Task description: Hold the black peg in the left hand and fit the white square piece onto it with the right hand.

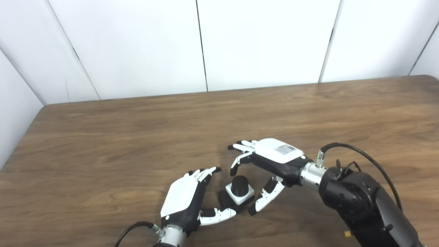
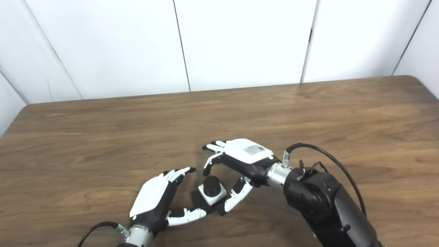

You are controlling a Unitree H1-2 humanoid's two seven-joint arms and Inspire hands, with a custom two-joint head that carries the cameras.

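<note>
White square piece sits seated on black round peg; both hands open.
Left hand at nine o'clock, right hand at two; stiff, light-looking parts, best gripped by flat sides.

A wooden table with a brown grain and rounded far corners carries the scene; its far edge meets a white panelled wall; most of its top lies bare; near the front edge, a little left of middle, a black peg stands upright on its flat black base, which rests directly on the wood; a white square piece sits around the peg, over that base, turned at an angle to the table's edges.
</note>
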